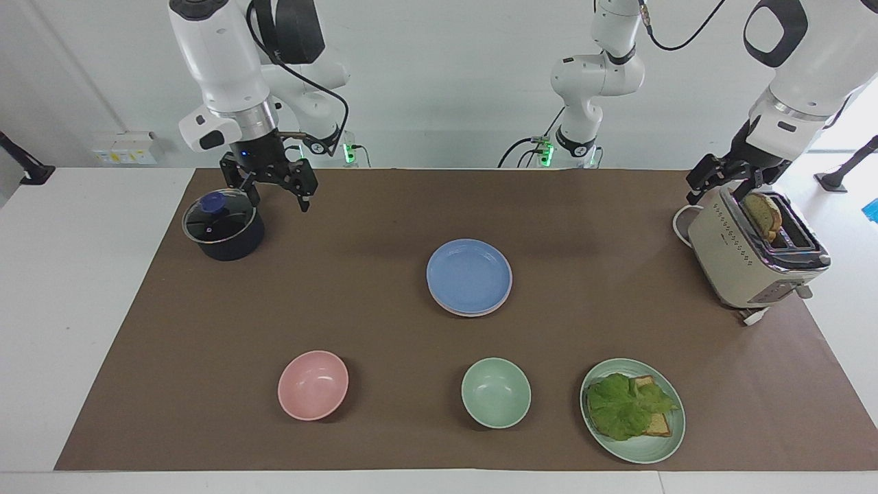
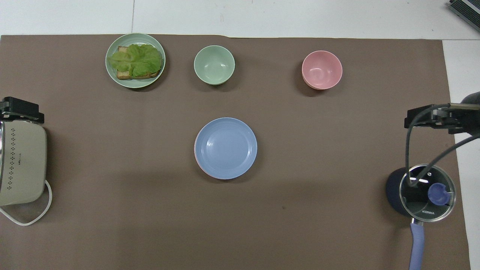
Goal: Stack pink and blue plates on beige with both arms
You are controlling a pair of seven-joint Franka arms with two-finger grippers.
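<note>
The blue plate [image 1: 469,276] [image 2: 225,147] lies on top of a stack at the middle of the mat. A thin edge of the pink plate [image 1: 480,313] [image 2: 195,154] shows under it. The beige plate is hidden. My right gripper [image 1: 276,195] [image 2: 416,119] hangs open and empty over the mat beside the pot, well away from the stack at the right arm's end. My left gripper [image 1: 717,180] [image 2: 20,110] waits open over the toaster at the left arm's end, holding nothing.
A dark lidded pot [image 1: 223,226] [image 2: 425,193] with a blue handle stands under the right arm. The beige toaster [image 1: 751,257] [image 2: 20,163] holds bread. Farther from the robots stand a pink bowl [image 1: 313,384] [image 2: 321,69], a green bowl [image 1: 495,392] [image 2: 214,64] and a green plate [image 1: 645,453] [image 2: 135,84] with lettuce.
</note>
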